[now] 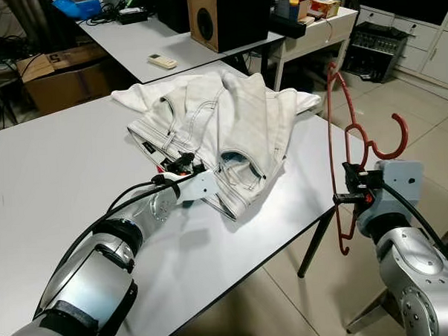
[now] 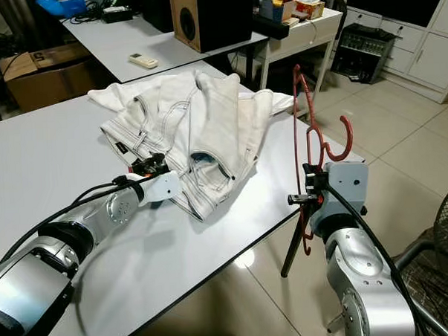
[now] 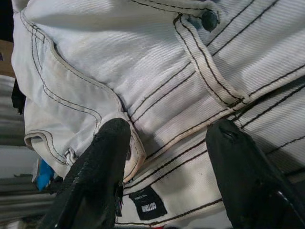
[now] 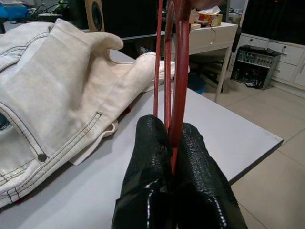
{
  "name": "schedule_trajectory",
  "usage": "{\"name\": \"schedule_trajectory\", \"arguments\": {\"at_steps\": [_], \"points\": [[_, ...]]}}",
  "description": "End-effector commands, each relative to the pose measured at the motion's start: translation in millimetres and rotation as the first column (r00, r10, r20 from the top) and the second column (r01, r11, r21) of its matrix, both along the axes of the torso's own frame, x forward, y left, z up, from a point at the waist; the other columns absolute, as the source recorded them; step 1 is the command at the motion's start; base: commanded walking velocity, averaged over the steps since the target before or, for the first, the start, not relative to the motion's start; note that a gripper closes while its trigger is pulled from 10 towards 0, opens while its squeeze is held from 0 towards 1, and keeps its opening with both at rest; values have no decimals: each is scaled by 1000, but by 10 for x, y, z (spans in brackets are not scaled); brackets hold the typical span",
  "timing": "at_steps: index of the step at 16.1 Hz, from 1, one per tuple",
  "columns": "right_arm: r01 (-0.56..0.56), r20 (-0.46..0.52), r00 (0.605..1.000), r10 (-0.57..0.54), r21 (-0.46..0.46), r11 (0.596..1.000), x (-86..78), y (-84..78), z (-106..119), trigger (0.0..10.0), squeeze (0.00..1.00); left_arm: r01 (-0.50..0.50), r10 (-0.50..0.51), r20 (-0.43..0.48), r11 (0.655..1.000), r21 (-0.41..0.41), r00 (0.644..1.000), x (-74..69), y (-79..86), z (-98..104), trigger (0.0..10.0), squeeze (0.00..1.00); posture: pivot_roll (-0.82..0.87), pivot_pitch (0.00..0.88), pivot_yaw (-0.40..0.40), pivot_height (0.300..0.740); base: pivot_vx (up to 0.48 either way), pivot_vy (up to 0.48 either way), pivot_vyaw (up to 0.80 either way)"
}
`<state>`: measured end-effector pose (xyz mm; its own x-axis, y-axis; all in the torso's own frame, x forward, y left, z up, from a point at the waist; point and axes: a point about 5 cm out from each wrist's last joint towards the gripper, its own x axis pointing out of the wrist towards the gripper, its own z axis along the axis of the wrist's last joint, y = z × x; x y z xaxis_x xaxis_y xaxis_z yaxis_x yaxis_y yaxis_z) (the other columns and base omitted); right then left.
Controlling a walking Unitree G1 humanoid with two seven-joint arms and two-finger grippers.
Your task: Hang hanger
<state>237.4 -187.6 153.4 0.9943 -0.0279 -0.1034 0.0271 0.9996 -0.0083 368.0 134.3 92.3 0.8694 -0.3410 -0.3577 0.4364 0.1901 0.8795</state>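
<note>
A red hanger [image 1: 342,144] stands upright beyond the table's right edge, hook curling right, with my right gripper [image 1: 350,197] shut on its lower part; the black fingers [image 4: 157,157] pinch the red wires [image 4: 177,86]. White jeans [image 1: 222,131] lie folded in a heap on the white table [image 1: 54,190]. My left gripper [image 1: 181,165] rests at the near left edge of the jeans, open, its fingers [image 3: 100,167] spread against the waistband near a black label [image 3: 147,206].
A second table behind holds a remote [image 1: 162,61] and a wooden speaker [image 1: 219,18]. A cardboard box [image 1: 60,75] sits on the floor at left. White drawers [image 1: 408,44] stand at far right. Tiled floor lies right of the table.
</note>
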Motion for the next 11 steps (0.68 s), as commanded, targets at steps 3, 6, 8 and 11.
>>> {"name": "schedule_trajectory", "arguments": {"at_steps": [3,6,8,11], "points": [[29,10,1000,-29,-15,999,-37,-58,50,10000,0,-35,36,53,999,-5,998,45,-1,61,10000,0,-274,37,25,727,0,0,0],[39,7,999,-39,-18,999,-52,-71,54,10000,0,-41,54,157,996,-82,986,129,-36,258,10000,0,-277,40,24,727,0,0,0],[42,7,999,-42,-18,999,-52,-68,56,10000,0,-35,56,208,994,-105,977,164,-56,354,10000,0,-278,40,25,727,0,0,0],[45,7,999,-45,-20,999,-43,-70,62,10000,0,-41,63,205,993,-106,977,183,-48,383,10000,0,-281,38,27,727,0,0,0]]}}
